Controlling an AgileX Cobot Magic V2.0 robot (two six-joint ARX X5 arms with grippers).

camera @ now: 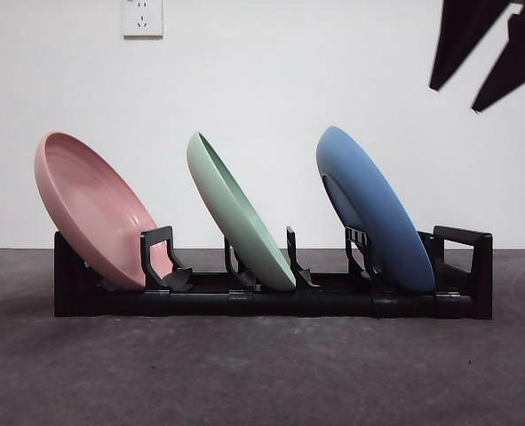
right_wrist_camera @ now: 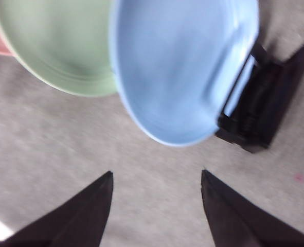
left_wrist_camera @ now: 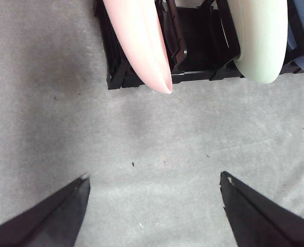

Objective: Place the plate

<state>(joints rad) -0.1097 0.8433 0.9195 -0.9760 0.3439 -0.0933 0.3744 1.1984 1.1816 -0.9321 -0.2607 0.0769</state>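
Note:
Three plates lean in a black rack [camera: 271,302]: a pink plate [camera: 93,209] at the left, a green plate [camera: 235,209] in the middle and a blue plate [camera: 373,209] at the right. My right gripper [camera: 480,67] hangs open at the upper right of the front view, above and beyond the blue plate [right_wrist_camera: 177,67], holding nothing [right_wrist_camera: 157,177]. My left gripper [left_wrist_camera: 154,182] is open over bare table, short of the rack's pink-plate end [left_wrist_camera: 141,41]; the green plate [left_wrist_camera: 260,36] shows beside it.
A grey mat [camera: 262,373] covers the table in front of the rack. A white wall with a socket [camera: 143,16] stands behind. The rack's end handle [camera: 475,257] rises at the right, past the blue plate.

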